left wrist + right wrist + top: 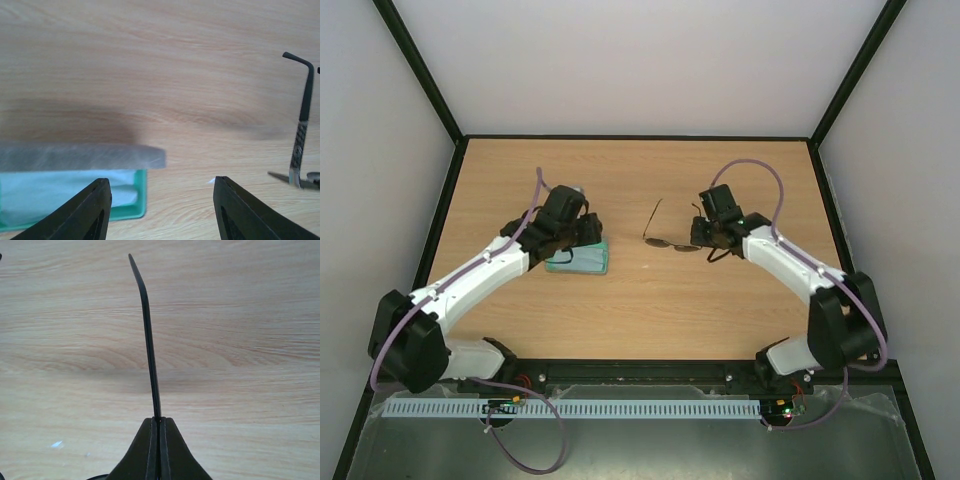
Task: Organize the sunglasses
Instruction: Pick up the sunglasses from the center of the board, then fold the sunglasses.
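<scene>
The sunglasses (pixel 672 241) lie unfolded on the wooden table right of centre, thin dark frame with two dark lenses. My right gripper (pixel 708 234) is at their right end. In the right wrist view its fingers (pixel 159 421) are pressed together on one slim temple arm (pixel 148 335), which sticks straight out ahead. My left gripper (pixel 582 236) hovers over the open grey case (pixel 582 262), jaws apart with nothing between them (pixel 161 179). Its view shows the grey lid (pixel 80 156), the green lining (pixel 141 192), a light blue cloth (pixel 60 192) inside, and the sunglasses' other temple (pixel 301 130) at far right.
Black frame posts and pale walls (pixel 380 180) enclose the table on three sides. A white slotted rail (pixel 620 408) runs along the near edge between the arm bases. Bare wood (pixel 640 310) lies between the case and the sunglasses.
</scene>
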